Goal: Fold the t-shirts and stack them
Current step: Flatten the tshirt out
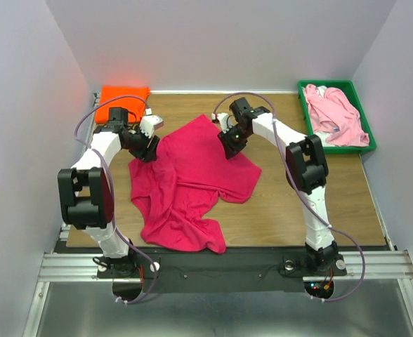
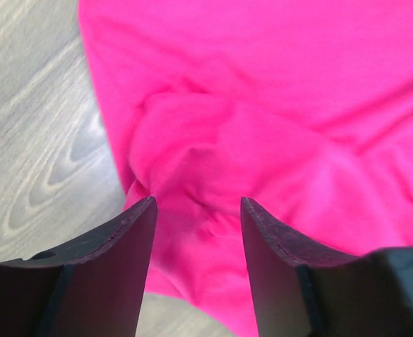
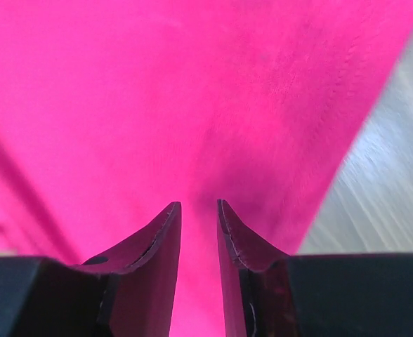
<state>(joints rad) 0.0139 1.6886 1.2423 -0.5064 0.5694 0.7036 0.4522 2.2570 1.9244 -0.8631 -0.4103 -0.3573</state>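
The crimson shirt [image 1: 192, 182] is lying spread and rumpled across the middle of the counter [image 1: 298, 210]. Its near hem is reaching close to the front edge, and one corner is peaking toward the back. Bare wood is showing to its right, all the way to the tray, and in a narrower strip along its left. The orange shirt [image 1: 124, 98] is sitting folded in the back left corner, just behind the left arm. The pink shirt [image 1: 336, 116] is lying bunched in the green tray [image 1: 333, 83] at the back right, well apart from the crimson one.

The left claw [image 2: 198, 203] is sitting over the crimson shirt's left edge. Its fingers are standing well apart and clamping nothing. A bunched fold is lying just ahead of the tips, with bare wood beside it.

The right claw [image 3: 197, 203] is sitting over the shirt's upper right part, close to its right edge. Its fingers are standing nearly together, leaving a thin slit. Cloth is filling that slit, but I cannot tell whether it is pinched or only lying beneath.

From above, both claws are hiding the cloth under them, and the left arm is covering the orange shirt's near edge.
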